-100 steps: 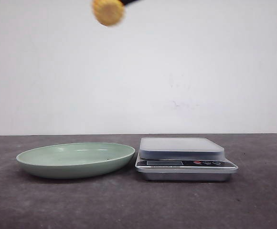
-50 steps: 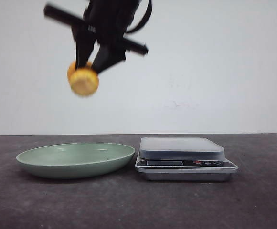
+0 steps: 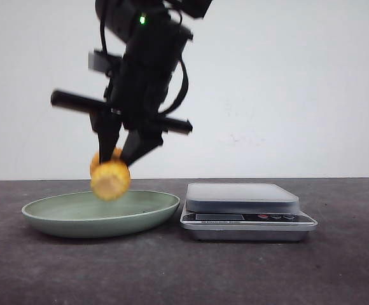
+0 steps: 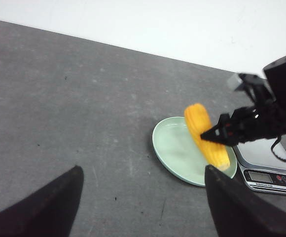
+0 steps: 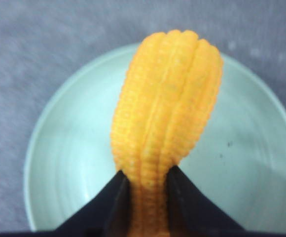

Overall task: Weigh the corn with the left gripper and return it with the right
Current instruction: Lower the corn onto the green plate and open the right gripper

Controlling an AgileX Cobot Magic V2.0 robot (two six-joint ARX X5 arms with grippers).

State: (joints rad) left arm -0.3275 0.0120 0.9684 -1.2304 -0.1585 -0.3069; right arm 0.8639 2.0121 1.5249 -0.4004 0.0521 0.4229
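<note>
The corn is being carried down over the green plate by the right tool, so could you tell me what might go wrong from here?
1. The right tool pinches the corn near its middle, as the left wrist view shows, but it could still pivot or slip out.
2. The corn hangs just above the green plate; released from there, it might roll toward the shallow rim.
3. The scale sits close beside the plate, so a sideways move could nudge it.

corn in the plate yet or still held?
Held: right gripper grips the corn just above the plate; no contact visible.
</note>
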